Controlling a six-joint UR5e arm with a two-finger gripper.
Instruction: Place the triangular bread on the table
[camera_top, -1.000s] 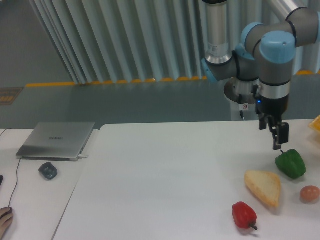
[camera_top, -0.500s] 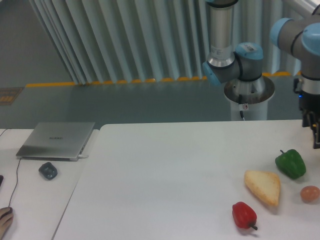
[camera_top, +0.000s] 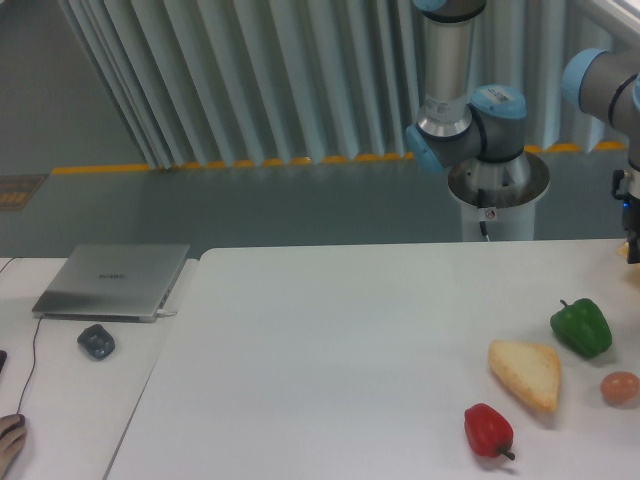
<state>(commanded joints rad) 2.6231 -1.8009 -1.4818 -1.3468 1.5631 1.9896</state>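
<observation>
Grey ribbed panels and a yellow floor stripe fill the background behind a white tabletop (camera_top: 330, 340). At the lower right of the frame the bread (camera_top: 527, 373) is seen lying flat on that tabletop, apart from everything else, with a green pepper (camera_top: 581, 327) near it to the upper right, a red pepper (camera_top: 488, 429) near it to the lower left, and a small pinkish ball (camera_top: 619, 387) to its right. So the bread is judged to be already placed. The claw (camera_top: 633, 245) is cut off by the right edge of the frame, and whether it is spread or pressed together cannot be told. The bread is judged light, fairly stiff and not slippery; if it had to be lifted, it would best be taken across its two long crust edges. No containers are seen. A laptop (camera_top: 112, 280) and a dark mouse (camera_top: 96, 340) lie at the left.
</observation>
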